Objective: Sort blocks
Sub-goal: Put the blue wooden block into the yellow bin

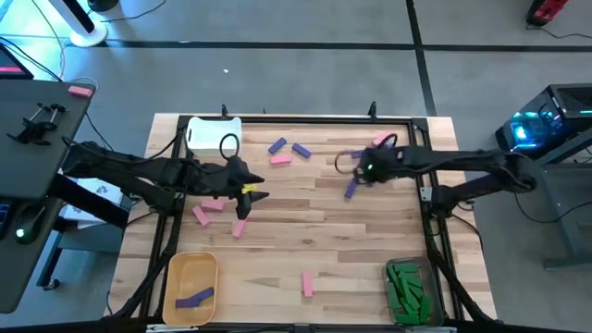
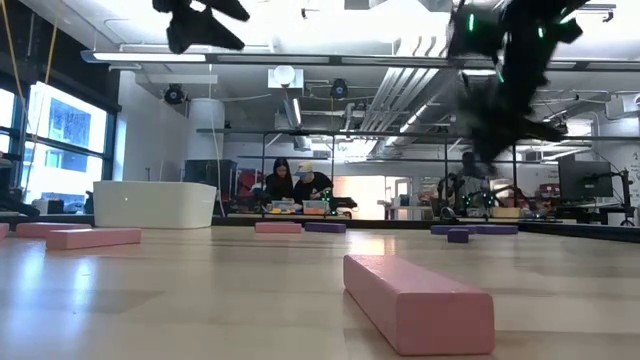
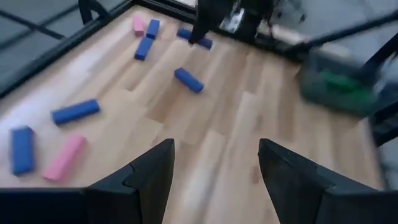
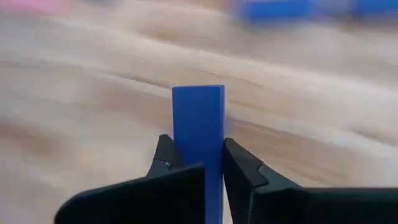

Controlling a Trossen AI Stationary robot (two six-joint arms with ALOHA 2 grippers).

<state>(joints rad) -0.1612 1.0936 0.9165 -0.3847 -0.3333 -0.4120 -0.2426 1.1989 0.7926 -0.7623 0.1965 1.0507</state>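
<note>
Pink and purple blocks lie scattered flat on the wooden table. Two purple and one pink lie at the far middle. More pink ones lie at the left, below my left gripper, which hangs open over bare wood and holds nothing. My right gripper is right of centre, shut on a purple block. My right gripper pinches the purple block by two opposite sides between its two fingers. The block runs along the fingers and its free end sticks out past their tips. The fingers slant down from above. The block is clear of the table.
A white bin stands at the far left. A yellow bin with two purple blocks is at the near left, and a bin of green blocks at the near right. A lone pink block lies near the front edge.
</note>
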